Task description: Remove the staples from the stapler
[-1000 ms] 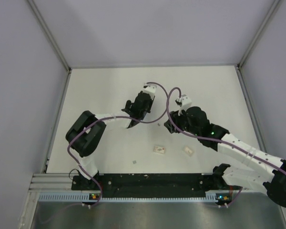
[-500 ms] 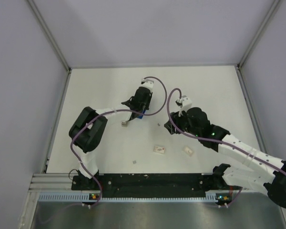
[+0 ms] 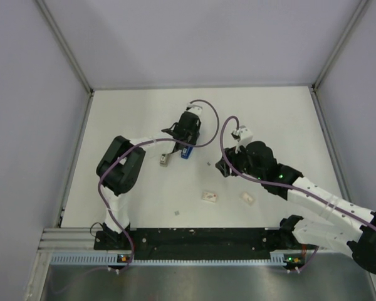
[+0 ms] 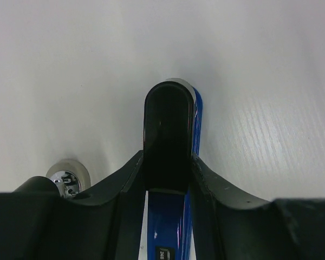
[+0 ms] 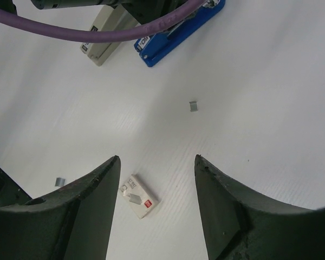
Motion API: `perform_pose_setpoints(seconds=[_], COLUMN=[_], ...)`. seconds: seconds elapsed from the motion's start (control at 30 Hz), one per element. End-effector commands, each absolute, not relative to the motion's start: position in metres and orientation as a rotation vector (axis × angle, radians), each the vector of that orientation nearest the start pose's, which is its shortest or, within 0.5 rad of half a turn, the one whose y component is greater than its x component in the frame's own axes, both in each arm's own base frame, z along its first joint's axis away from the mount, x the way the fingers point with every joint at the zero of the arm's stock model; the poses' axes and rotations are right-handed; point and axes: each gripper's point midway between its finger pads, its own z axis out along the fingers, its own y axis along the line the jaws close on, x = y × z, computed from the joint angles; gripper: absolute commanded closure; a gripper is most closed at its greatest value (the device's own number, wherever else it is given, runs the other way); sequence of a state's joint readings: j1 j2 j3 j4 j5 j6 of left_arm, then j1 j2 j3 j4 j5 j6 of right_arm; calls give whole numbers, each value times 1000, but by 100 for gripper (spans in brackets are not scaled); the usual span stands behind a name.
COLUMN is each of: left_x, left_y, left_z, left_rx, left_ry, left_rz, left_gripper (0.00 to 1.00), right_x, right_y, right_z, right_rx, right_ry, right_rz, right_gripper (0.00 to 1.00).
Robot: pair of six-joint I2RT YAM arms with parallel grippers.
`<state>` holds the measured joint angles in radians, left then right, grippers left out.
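The blue stapler lies on the white table, its near end toward the arms. In the right wrist view it sits at the top edge, partly behind a purple cable. My left gripper is shut on its far part. In the left wrist view the fingers clamp the blue body, and its dark rounded end sticks out past my left gripper. My right gripper hovers open and empty to the right; in its own view it frames a small white box.
A beige oblong piece lies just left of the stapler, also in the right wrist view. A small grey staple bit lies near it. Two small white boxes and a tiny scrap lie nearer the arms.
My left gripper has moved down a little at the stapler, whose blue end now shows below it. The beige piece has appeared on the table. The right arm has not moved.
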<state>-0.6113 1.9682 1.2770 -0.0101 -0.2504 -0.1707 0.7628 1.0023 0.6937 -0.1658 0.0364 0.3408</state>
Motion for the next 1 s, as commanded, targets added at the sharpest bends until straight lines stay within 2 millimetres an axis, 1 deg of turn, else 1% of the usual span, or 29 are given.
perform_pose_setpoints(seconds=[0.0,0.03,0.13,0.23,0.3,0.37,0.4,0.5,0.53,0.6,0.63,0.7,0.8,0.83,0.87,0.9,0.93,0.97], left_x=[448,447,447,448,441,438,435,425,421,410,404,389,366,356,348,340,332,326], left_y=[-281,-282,-281,-279,-274,-270,-267,-259,-255,-247,-242,-234,-223,-222,-219,-217,-217,-216], left_z=[89,91,109,138,151,170,185,210,215,228,232,241,249,255,255,256,259,259], left_rx=[371,377,375,360,359,346,334,310,300,271,253,231,218,222,221,220,228,232], left_ry=[2144,2140,2112,2057,2054,2019,1995,1961,1961,1950,1947,1934,1925,1912,1912,1913,1907,1911], left_rz=[-225,-228,-237,-249,-248,-253,-258,-265,-266,-277,-289,-314,-357,-389,-408,-433,-461,-480], left_gripper=[56,54,50,42,40,38,38,29,28,28,28,28,28,24,8,2,1,2], right_x=[240,240,239,238,237,235,234,232,232,234,235,238,244,248,252,256,258,264], right_y=[237,237,236,234,232,231,231,231,230,229,230,235,245,248,251,256,260,263], right_z=[188,189,194,199,201,201,201,199,197,192,189,182,173,170,166,160,153,151], right_rx=[-413,-413,-421,-428,-439,-449,-459,-483,-485,-477,-474,-472,-473,-472,-468,-474,-481,-479], right_ry=[2017,2017,2012,2003,2008,2016,2017,2027,2031,2048,2058,2080,2106,2114,2127,2147,2168,2175], right_rz=[648,646,644,637,628,621,620,618,611,592,589,597,604,602,597,588,582,573], right_gripper=[42,42,41,40,39,39,39,38,37,37,37,37,38,39,39,39,40,40])
